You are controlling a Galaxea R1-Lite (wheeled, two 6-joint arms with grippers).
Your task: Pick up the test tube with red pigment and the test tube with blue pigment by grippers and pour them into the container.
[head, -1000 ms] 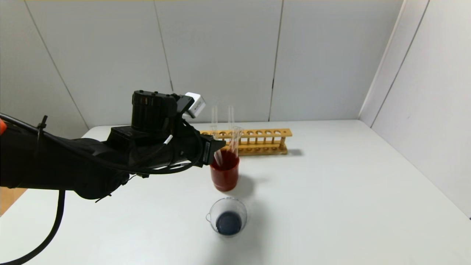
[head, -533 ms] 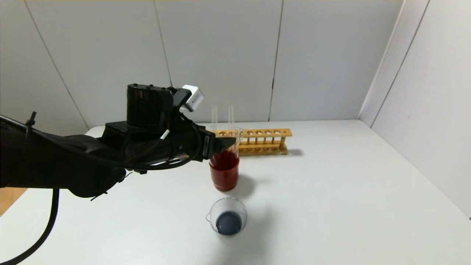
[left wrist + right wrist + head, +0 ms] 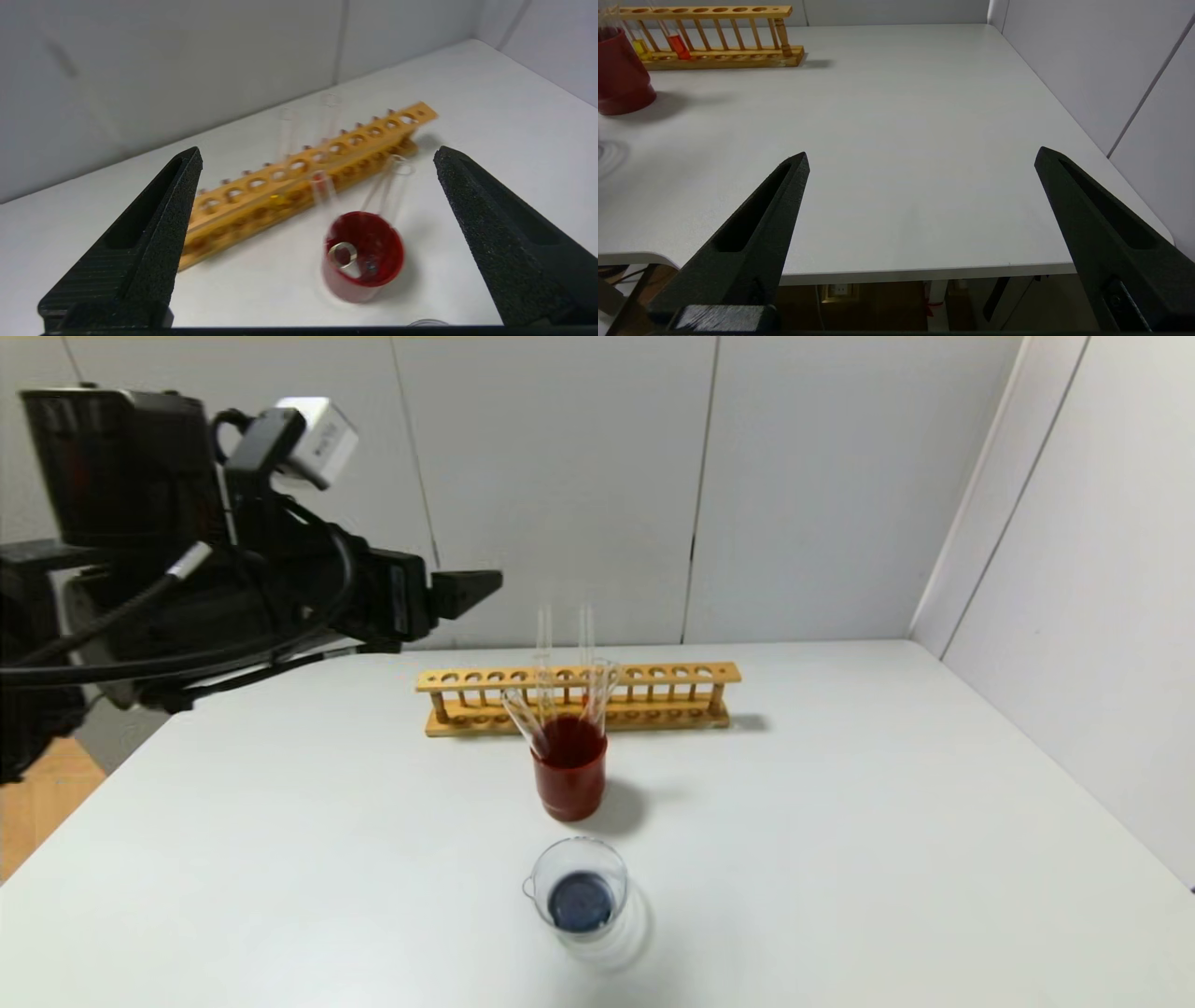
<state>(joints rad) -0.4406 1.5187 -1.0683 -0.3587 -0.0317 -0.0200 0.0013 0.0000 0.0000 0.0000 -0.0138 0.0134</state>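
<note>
White tabletop: left gripper, jaws now wide and empty, has lifted clear of red cup holding spent tubes; beaker near front edge holds dark liquid, pouring apparently done.

No text, label, brand or number can be read anywhere. The small white camera box mounted above the left gripper carries a faint dark mark on its side — too small to make out.
</note>
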